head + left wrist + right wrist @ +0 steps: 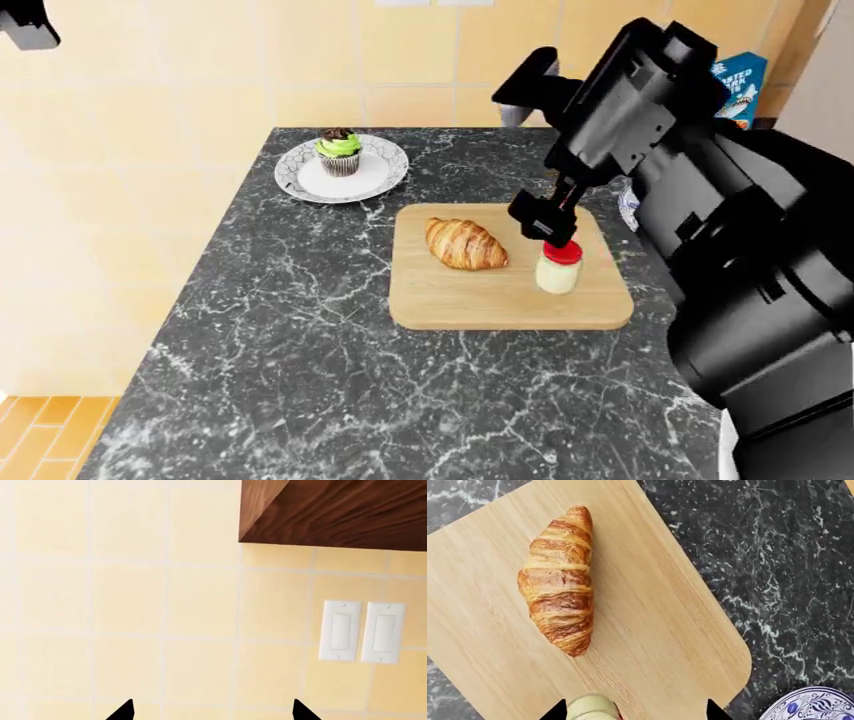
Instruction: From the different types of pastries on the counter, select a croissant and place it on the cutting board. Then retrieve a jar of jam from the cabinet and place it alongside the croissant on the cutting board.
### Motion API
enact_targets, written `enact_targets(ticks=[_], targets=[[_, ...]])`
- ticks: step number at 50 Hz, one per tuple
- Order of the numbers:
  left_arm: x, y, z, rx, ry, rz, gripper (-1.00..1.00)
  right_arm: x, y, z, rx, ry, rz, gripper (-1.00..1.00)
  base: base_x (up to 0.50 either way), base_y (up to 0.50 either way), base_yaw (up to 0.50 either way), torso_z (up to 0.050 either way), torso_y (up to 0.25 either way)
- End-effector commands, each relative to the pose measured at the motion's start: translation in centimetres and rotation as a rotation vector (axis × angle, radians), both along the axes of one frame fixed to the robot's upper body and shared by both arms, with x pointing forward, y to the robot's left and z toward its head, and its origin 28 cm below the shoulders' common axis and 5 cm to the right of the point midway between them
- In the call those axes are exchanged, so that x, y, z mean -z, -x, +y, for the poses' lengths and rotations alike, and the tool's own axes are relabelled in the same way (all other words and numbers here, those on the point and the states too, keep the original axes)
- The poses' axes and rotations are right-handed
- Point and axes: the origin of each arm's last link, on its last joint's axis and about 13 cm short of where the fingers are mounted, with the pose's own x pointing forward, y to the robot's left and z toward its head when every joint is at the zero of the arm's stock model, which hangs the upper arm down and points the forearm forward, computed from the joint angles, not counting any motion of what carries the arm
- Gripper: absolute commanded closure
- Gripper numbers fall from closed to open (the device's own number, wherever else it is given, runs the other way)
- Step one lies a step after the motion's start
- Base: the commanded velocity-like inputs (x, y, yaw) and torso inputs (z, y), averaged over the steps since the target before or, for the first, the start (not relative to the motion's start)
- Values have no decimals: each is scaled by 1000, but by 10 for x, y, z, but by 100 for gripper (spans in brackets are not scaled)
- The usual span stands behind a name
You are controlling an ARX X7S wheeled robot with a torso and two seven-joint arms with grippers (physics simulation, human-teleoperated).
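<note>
The golden-brown croissant lies on the light wooden cutting board in the middle of the dark marble counter. The jar of jam, cream with a red lid, stands upright on the board beside the croissant. My right gripper hangs just above the jar, open, its fingertips spread wider than the jar, which sits near one of them. My left gripper is raised at the far left, open and empty, facing the tiled wall.
A green-frosted chocolate cupcake stands on a round plate behind the board. A blue-patterned plate lies right of the board, and a blue cereal box stands at the back right. A wooden cabinet and wall switches face the left wrist.
</note>
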Motion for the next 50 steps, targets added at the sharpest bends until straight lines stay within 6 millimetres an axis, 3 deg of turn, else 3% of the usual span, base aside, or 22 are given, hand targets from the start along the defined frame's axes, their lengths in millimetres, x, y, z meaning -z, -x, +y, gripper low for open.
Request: enact_targets(ticks=[1,11,13,17,26,32,42,50], targets=[[-6,3,-1,4,2,-15,-100,-36,7,2,-3,-102,-117,-100,0,0,0,0,0],[-13,8,-9,28,3,-38,-100,-91,27,0,49,-283,-447,-100,0,0,0,0,0],[-14,10,-14,43,10,-50,-100,-91,44,-14,152,-333,-529,-100,0,0,0,0,0],[-17,15,-24,65,33,-78,-100,-96,92,-14,178,-413,-755,-100,0,0,0,0,0],[-23,43,-55,147,118,-141,-100,-75,173,-18,280,-593,-1042,-100,0,0,0,0,0],[-20,57,-65,188,176,-157,-100,-57,208,-22,333,-649,-1188,-100,0,0,0,0,0],[-7,69,-65,179,214,-143,-100,-25,236,-29,428,-663,-1272,-100,0,0,0,0,0],[-3,74,-67,181,229,-132,-100,-13,249,-31,462,-678,-1273,-100,0,0,0,0,0]])
